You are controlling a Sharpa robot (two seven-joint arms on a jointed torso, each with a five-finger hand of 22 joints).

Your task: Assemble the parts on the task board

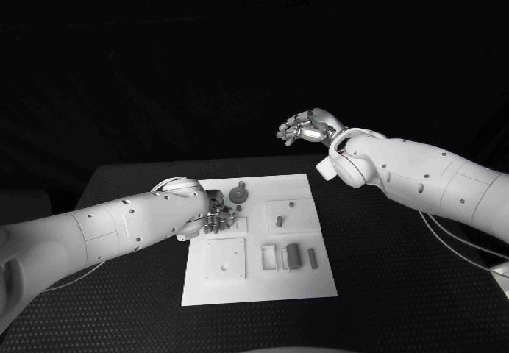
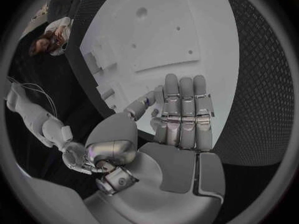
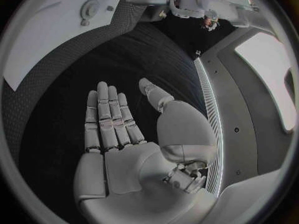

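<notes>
The task board (image 1: 260, 265) lay flat in the middle of the black desk (image 1: 403, 279), its long side running from twelve to six o'clock in the head view. On it, a gear-shaped part (image 1: 240, 195) sat near the twelve o'clock end, a small peg (image 1: 278, 220) stood on a raised square towards two o'clock, and a few short upright parts (image 1: 294, 255) clustered right of centre, with a square plate (image 1: 226, 259) at about eight o'clock. The left hand (image 1: 218, 215) hovered over the board's ten o'clock portion, just beside the gear; in the left wrist view its fingers (image 2: 187, 109) lay straight and close together above the white surface, holding nothing. The right hand (image 1: 309, 127) was raised well clear of the desk at about one o'clock, past the board's far edge; in the right wrist view its fingers (image 3: 109, 117) were extended, palm bare, gripping nothing.
</notes>
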